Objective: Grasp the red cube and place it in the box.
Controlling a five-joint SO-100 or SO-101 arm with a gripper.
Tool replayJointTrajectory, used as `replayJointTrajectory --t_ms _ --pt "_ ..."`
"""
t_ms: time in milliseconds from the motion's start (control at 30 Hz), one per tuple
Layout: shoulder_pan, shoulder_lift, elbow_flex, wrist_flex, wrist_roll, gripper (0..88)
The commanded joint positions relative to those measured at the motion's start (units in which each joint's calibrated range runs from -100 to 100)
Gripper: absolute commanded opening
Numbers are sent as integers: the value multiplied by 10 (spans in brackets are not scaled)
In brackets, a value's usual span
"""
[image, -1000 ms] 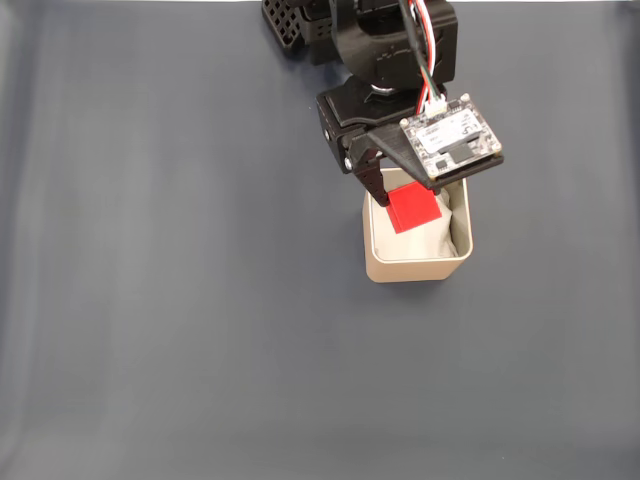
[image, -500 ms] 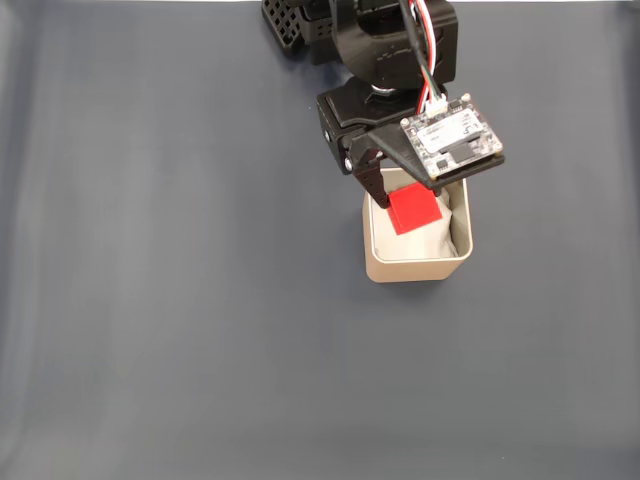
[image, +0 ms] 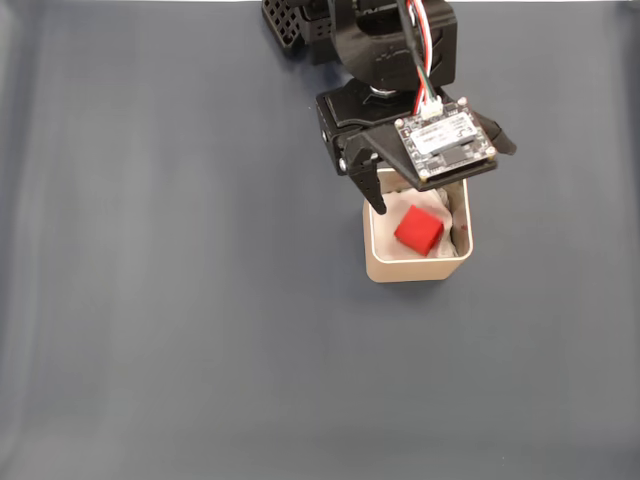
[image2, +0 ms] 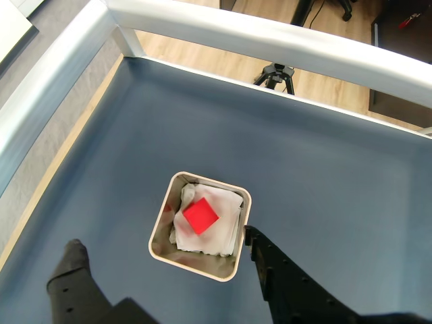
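Cube (image2: 200, 217), red, lies inside box (image2: 159, 229); tool (image2: 162, 255) above, fingers spread, released.

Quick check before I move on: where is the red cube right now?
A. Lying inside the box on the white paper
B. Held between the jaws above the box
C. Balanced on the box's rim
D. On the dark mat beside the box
A: the red cube lies loose on the white paper inside the box, and the gripper has its jaws spread wide either side, touching nothing.

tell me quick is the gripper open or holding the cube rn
Gripper: open, holding nothing; its fingers straddle the box, and the red cube lies free inside on the paper.
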Motion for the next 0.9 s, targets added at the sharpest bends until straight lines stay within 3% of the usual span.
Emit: replayJointTrajectory --t_ms 0,533,800,867 --pt "5 -9 -17 -9 0 536" --pt "6 -8 -14 -19 -1 516" --pt "22 -11 -8 -29 6 47" --pt "30 -13 -3 -35 6 2"
